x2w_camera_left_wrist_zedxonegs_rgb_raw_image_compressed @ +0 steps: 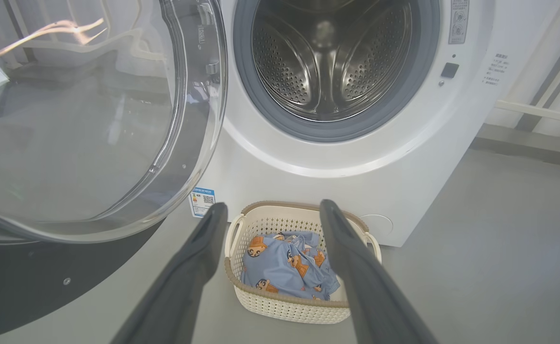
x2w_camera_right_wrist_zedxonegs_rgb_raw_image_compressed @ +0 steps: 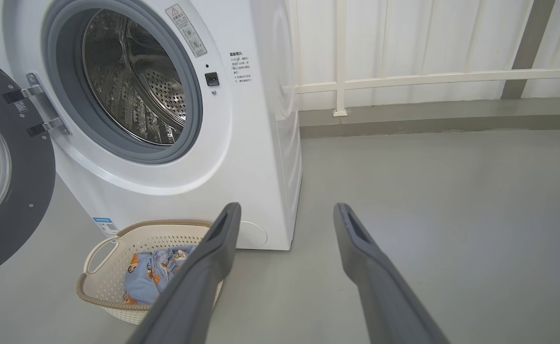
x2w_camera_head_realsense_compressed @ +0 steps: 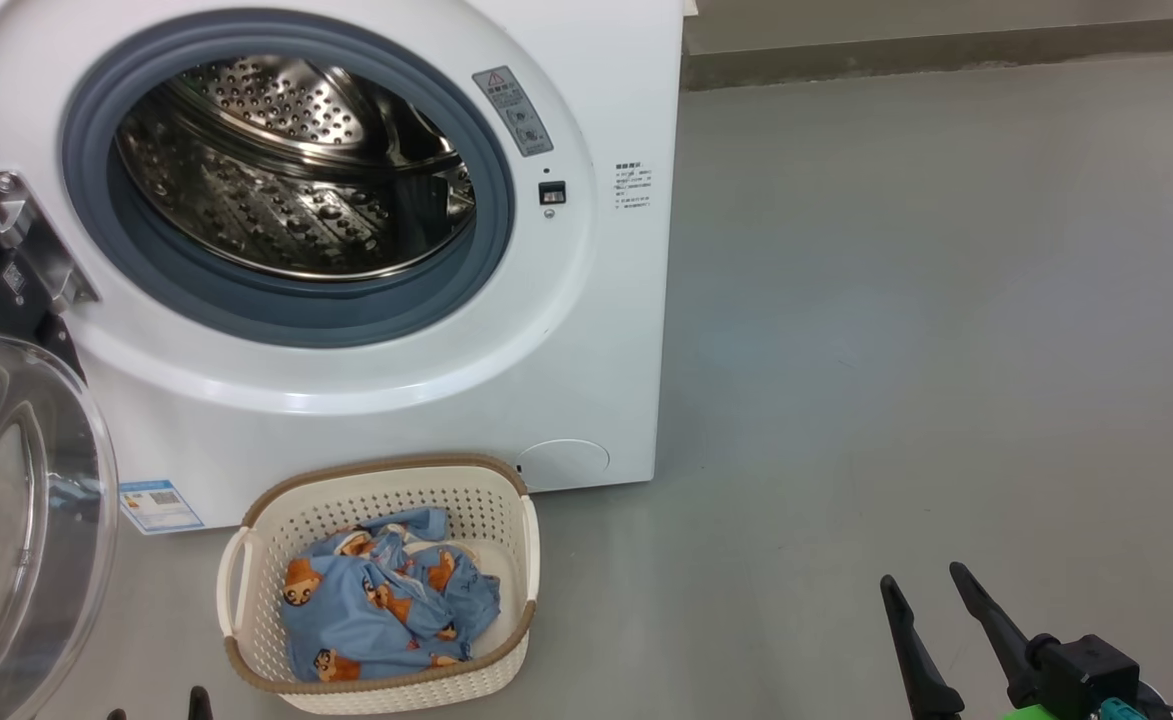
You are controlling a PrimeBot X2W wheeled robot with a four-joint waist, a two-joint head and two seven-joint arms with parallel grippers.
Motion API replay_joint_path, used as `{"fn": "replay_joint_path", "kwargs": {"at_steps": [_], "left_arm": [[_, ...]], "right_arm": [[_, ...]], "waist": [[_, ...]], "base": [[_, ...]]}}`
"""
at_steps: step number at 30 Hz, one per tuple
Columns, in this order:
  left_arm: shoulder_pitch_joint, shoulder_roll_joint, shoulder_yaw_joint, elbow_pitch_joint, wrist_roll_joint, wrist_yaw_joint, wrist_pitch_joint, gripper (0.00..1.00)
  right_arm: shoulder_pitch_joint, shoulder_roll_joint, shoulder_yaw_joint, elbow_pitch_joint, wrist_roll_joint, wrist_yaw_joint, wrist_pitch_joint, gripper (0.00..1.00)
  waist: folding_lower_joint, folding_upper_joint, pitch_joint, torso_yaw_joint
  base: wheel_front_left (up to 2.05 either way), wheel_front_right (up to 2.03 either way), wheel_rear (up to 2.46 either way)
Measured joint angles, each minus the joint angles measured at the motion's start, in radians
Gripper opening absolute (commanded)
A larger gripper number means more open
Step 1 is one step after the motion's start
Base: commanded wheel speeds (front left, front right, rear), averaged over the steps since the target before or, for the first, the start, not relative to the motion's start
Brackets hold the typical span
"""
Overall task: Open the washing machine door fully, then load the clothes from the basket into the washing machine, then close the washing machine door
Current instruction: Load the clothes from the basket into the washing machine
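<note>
Left gripper stands wide open and holds nothing, in front of the washing machine. The right gripper is the same, off its front right corner. The basket stands against the machine's front, with the clothes crumpled inside; how many garments, I cannot tell. The washing machine door hangs open at the machine's hinge side, cut off at the edge of the head view.

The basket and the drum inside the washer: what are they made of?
The basket looks like matte cream plastic, moulded with rows of small holes; its brown rim seems a woven-look trim. The drum looks like polished steel: bright reflections, punched holes.
</note>
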State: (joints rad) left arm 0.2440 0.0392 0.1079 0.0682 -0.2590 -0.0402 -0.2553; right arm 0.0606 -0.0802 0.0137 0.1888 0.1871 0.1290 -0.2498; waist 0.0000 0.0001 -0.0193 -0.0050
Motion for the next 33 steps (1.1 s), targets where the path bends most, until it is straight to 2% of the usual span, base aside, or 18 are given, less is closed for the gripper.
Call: {"fn": "replay_joint_path", "kwargs": {"at_steps": [23,33], "left_arm": [[0.000,0.000,0.001,0.003,0.010,0.000,0.000,1.00],[0.000,0.000,0.001,0.014,0.018,0.000,0.000,1.00]], "right_arm": [[0.000,0.002,-0.009,0.008,0.000,0.000,0.000,1.00],[0.001,0.007,-0.015,0.009,0.000,0.000,0.000,1.00]], "waist": [[0.0000,0.0000,0.005,0.005],[0.0000,0.0000,0.006,0.008]], "base": [[0.03,-0.03,0.00],[1.08,-1.08,0.00]]}}
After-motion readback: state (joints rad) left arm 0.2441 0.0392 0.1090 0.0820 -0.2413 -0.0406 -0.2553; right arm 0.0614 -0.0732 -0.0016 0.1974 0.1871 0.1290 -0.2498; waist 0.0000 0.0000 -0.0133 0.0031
